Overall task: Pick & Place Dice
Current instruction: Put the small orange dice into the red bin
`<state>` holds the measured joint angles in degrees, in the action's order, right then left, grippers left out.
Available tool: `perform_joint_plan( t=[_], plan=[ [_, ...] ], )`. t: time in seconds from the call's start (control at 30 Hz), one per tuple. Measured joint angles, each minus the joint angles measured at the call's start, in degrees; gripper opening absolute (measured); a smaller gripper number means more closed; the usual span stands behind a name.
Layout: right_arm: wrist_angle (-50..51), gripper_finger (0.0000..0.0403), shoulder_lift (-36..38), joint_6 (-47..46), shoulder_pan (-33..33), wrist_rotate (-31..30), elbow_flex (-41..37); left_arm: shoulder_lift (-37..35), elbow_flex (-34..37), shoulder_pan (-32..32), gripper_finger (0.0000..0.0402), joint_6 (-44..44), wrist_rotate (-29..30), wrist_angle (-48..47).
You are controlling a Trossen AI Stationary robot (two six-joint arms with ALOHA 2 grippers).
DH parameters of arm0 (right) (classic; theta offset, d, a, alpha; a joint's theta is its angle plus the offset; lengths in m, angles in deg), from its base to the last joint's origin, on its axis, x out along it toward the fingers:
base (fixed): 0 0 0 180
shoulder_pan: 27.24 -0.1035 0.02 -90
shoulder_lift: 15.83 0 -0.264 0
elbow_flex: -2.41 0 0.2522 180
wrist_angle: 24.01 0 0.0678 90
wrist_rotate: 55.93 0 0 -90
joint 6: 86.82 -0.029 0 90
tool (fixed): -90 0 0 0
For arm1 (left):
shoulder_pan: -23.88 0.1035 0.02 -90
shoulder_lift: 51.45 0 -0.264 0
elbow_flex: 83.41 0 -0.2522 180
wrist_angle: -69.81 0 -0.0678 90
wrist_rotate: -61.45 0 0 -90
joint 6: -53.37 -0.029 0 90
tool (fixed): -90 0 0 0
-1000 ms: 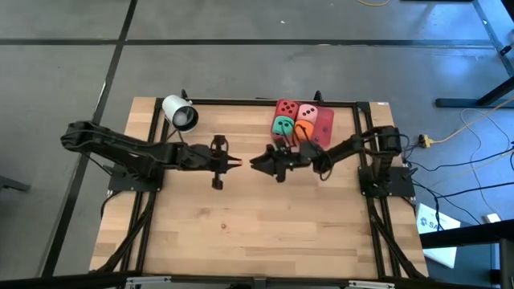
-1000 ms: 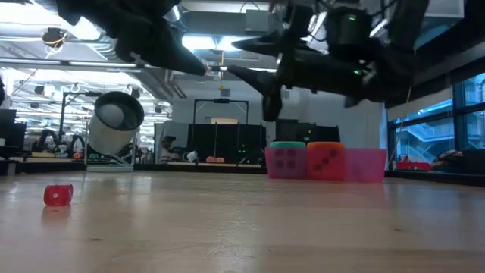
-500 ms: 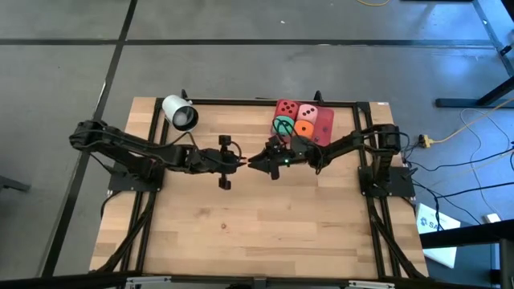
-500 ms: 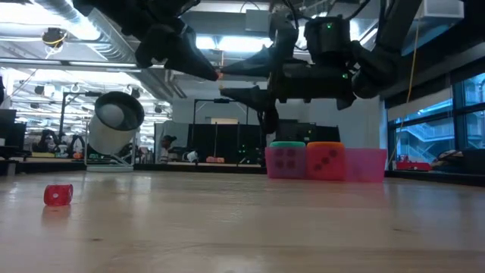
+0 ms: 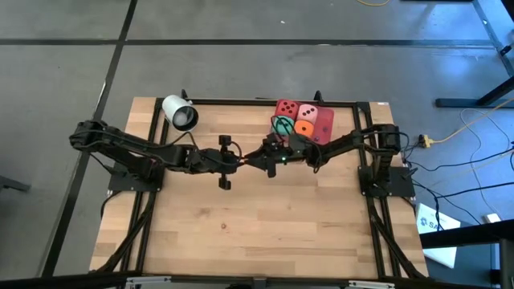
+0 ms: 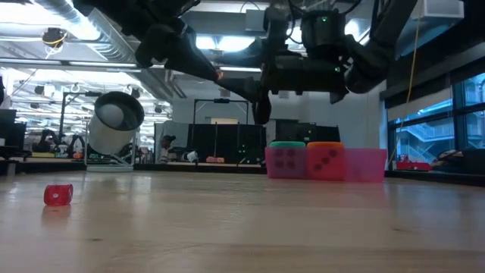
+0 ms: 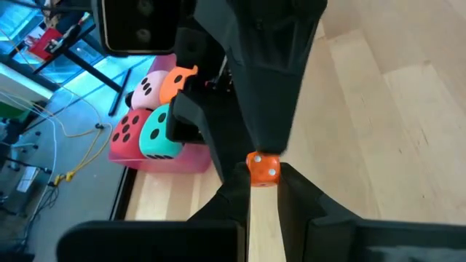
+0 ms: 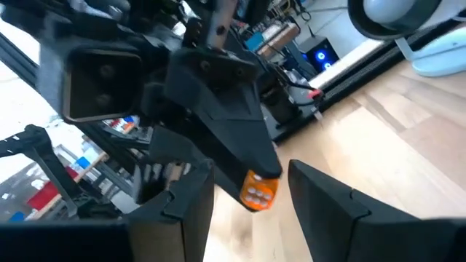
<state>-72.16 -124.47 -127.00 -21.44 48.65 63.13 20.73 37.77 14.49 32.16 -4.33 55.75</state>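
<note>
Left end effector (image 7: 263,191) pinches small orange pip-marked soft die (image 7: 263,169) mid-frame above tabletop (image 5: 265,217); right end effector (image 8: 247,191) open, fingers straddling it.

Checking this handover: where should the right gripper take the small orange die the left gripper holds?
Grip the small orange die on its two exposed side faces, coming head-on, opposite the left gripper. That gripper's fingertips pinch the other pair of faces; the open right gripper straddles the free ones.

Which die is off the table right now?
The small orange die, pinched in the left gripper in mid-air. The small red die lies on the table; the big dice sit in the tray.
</note>
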Motion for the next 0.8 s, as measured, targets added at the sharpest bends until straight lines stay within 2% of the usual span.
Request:
perform_joint_plan(
  t=[0.17,0.63,0.8],
  plan=[
    [3.39,0.0178,0.00,0.38,0.00,-0.01,0.52,0.00,0.00,0.00,0.0026,-0.46,0.49,0.00],
    [2.29,0.0177,0.00,0.76,0.00,-0.17,0.52,-0.02,0.00,0.00,0.0026,-0.50,0.01,0.00],
    [1.95,0.0161,0.00,0.76,0.00,-0.15,0.52,-0.02,0.00,0.00,0.0026,-0.52,-0.21,0.00]
  ],
)
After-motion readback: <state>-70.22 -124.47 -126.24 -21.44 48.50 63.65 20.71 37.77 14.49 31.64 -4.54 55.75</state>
